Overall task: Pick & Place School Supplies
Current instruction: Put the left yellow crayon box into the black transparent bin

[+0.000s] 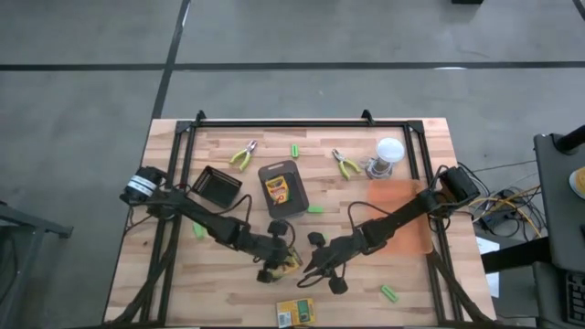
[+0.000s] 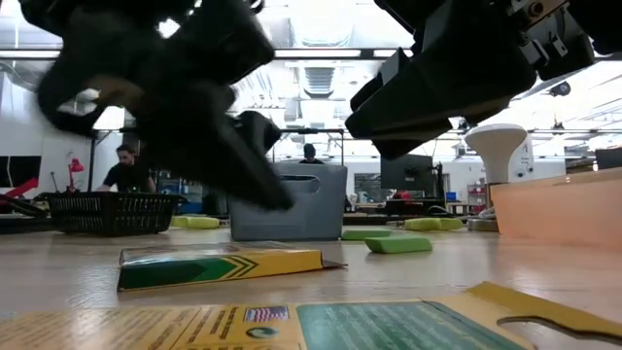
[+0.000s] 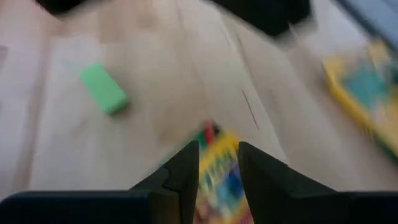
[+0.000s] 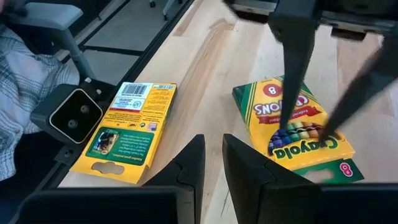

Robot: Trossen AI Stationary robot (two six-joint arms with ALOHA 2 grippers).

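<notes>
Three yellow-and-green crayon boxes show. One (image 1: 277, 189) lies in the dark grey tray (image 1: 294, 170). One (image 1: 295, 313) lies at the table's near edge. The third (image 4: 295, 118) lies below the fingers of my left gripper (image 3: 217, 165), near the table's front middle. My right gripper (image 4: 211, 158) hovers part open just right of that box and touches nothing. Short green sticks (image 1: 390, 292) (image 1: 315, 208) (image 1: 198, 230) lie scattered on the wood. Two pliers (image 1: 242, 155) (image 1: 345, 164) lie near the far edge. My left gripper is part open above the crayon box, with nothing between its two fingers. The box lies on the table past the fingertips. The fingers (image 4: 291, 74) come slanting down from the table's far left.
A black mesh basket (image 1: 217, 185) stands left of the tray. A clear jar with a white lid (image 1: 388, 153) stands at the far right, beside an orange mat (image 1: 402, 219). A person's plaid sleeve (image 4: 18, 68) shows past the table's near edge.
</notes>
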